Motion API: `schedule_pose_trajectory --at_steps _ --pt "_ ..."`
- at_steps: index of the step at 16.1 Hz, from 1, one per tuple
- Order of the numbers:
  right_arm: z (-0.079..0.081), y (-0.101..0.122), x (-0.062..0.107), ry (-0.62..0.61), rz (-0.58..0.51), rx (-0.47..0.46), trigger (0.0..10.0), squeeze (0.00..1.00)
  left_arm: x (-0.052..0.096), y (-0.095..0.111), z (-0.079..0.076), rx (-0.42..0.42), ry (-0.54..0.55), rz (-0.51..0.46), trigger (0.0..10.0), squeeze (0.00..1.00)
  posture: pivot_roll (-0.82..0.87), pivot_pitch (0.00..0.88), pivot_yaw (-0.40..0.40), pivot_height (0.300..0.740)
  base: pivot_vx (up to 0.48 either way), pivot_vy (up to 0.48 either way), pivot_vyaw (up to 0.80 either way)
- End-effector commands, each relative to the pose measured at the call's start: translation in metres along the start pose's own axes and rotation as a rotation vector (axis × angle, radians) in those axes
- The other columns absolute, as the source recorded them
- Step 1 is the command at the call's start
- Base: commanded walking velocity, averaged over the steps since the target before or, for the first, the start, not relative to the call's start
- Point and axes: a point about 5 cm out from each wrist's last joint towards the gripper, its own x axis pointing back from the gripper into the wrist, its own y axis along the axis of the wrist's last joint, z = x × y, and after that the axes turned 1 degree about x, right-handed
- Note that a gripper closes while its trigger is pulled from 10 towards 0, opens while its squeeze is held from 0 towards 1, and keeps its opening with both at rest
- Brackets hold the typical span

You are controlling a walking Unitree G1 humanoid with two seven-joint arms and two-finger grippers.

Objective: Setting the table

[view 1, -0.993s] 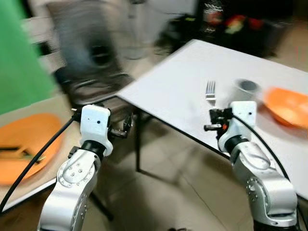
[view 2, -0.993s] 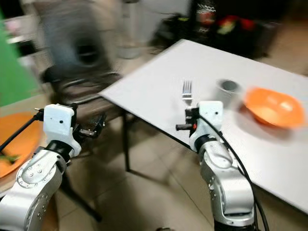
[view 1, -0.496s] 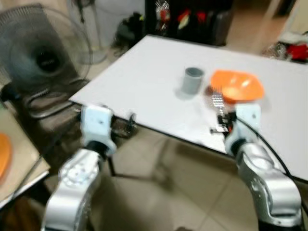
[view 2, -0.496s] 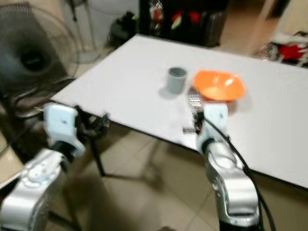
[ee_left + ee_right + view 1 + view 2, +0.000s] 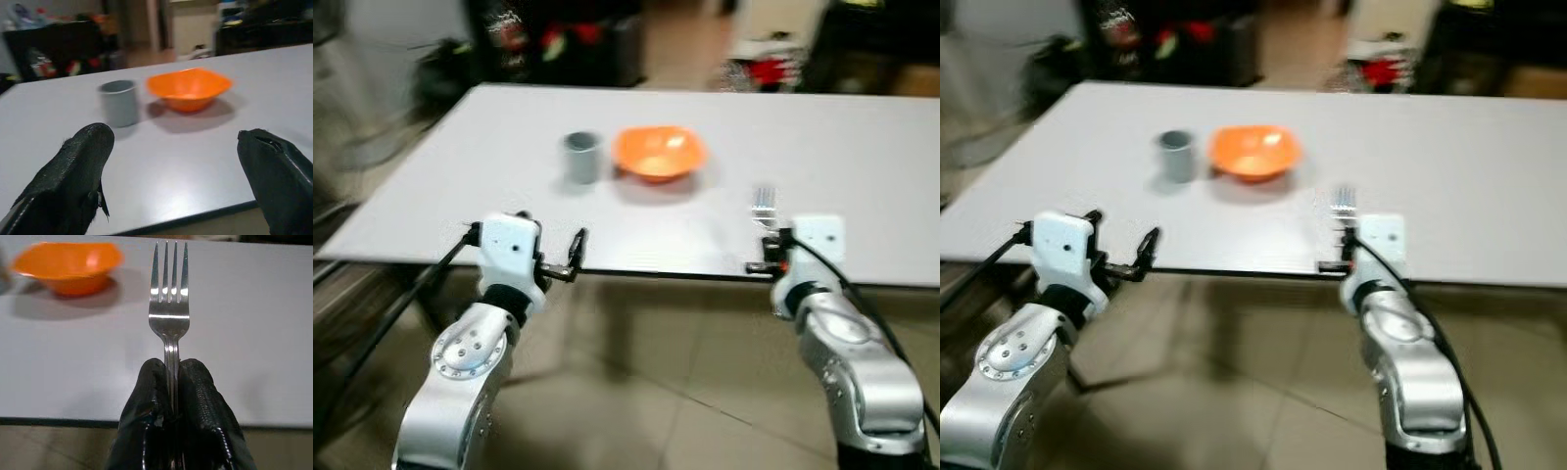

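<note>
Robot facing the near edge of a white table [image 5: 862, 166], fork in transit. The right hand [image 5: 171, 377] is clenched on the handle of a metal fork [image 5: 169, 298], tines pointing away from the wrist and held above the table's near edge, on the robot's right of the orange bowl [image 5: 658, 154]. The left hand [image 5: 176, 161] is released, its two fingers spread wide, and hovers just short of the same edge, in front of the grey cup [image 5: 581, 157]. Cup and bowl stand close beside each other on the table, the cup on the robot's left of the bowl; the bowl appears empty, and the cup's inside cannot be made out. Judged from its look, the fork is light, rigid and smooth, so it may pivot or slip between the pads if bumped; a hold on the handle, as here, leaves the tines free for laying it flat. A sensible resting place is just beside the bowl, on its right.
</note>
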Motion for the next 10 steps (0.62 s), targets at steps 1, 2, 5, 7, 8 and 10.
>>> schedule_pose_trajectory --at_steps 1,2,5,7,8,10 --pt "0.008 0.005 -0.002 0.034 -0.01 -0.009 10.0 0.0 0.0 0.002 0.005 -0.001 0.006 -0.004 10.0 0.0 -0.06 0.0 0.017 0.74 0.0 0.0 -0.51" --pt "0.012 0.008 -0.003 0.074 -0.033 0.0 10.0 0.0 0.001 0.001 0.005 -0.002 0.007 -0.001 10.0 0.0 -0.06 0.0 0.018 0.74 0.0 0.0 0.0" --pt "0.022 0.014 -0.005 0.16 -0.073 0.038 10.0 0.0 0.005 -0.002 0.008 0.006 0.022 0.01 10.0 0.0 -0.05 0.0 0.015 0.74 0.0 0.0 0.0" --pt "0.027 0.013 -0.005 0.195 -0.071 0.039 10.0 0.0 0.006 -0.003 0.012 0.01 0.037 0.016 10.0 0.0 -0.05 0.0 0.008 0.74 0.0 0.0 0.0" --pt "0.028 0.012 -0.006 0.202 -0.063 0.038 10.0 0.0 0.007 -0.003 0.013 0.01 0.04 0.018 10.0 0.0 -0.05 0.0 0.008 0.74 0.0 0.0 0.0" --pt "0.031 0.009 -0.007 0.22 -0.054 0.045 10.0 0.0 0.008 -0.003 0.014 0.011 0.044 0.019 10.0 0.0 -0.04 0.0 0.004 0.74 0.0 0.0 0.0"
